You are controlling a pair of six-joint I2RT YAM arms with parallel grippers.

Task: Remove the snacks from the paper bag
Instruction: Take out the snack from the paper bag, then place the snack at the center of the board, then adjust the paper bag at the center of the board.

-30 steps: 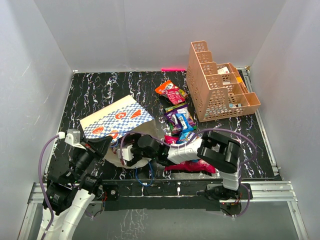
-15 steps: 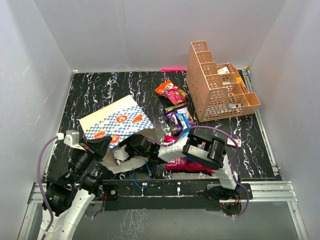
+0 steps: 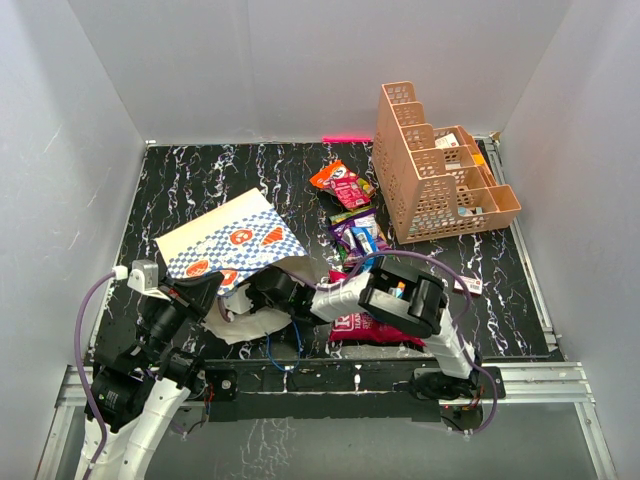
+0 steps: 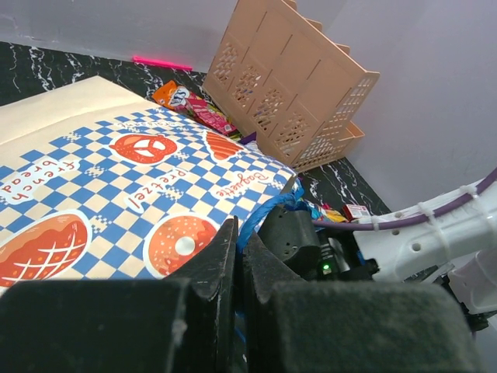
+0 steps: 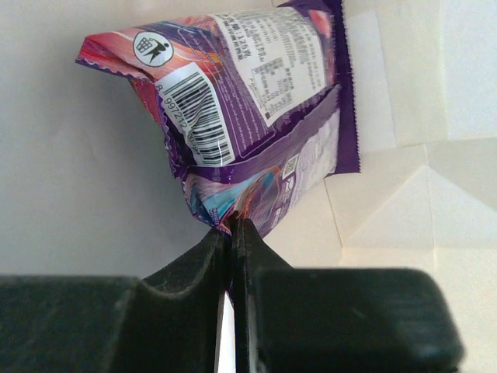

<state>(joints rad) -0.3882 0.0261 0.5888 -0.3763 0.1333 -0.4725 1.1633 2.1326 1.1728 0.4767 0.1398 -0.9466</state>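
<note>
Robot lab test cell, plain white walls [image 3: 300,60], black marbled table [image 3: 200,180], aluminium frame rail [image 3: 540,375].

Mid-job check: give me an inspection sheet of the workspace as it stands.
Surface: black marbled table, no spills seen.
Job's things: paper bag on its side; purple packet inside it; large red bag and smaller packets out on the table.
Clutter: orange lattice rack, pink strip by the back wall, small card.
Grippers: left gripper shut on the blue cord handle; right gripper shut on the purple packet's edge.
Cables: purple cables looped along both arms.
Surroundings: white walls on three sides.
</note>
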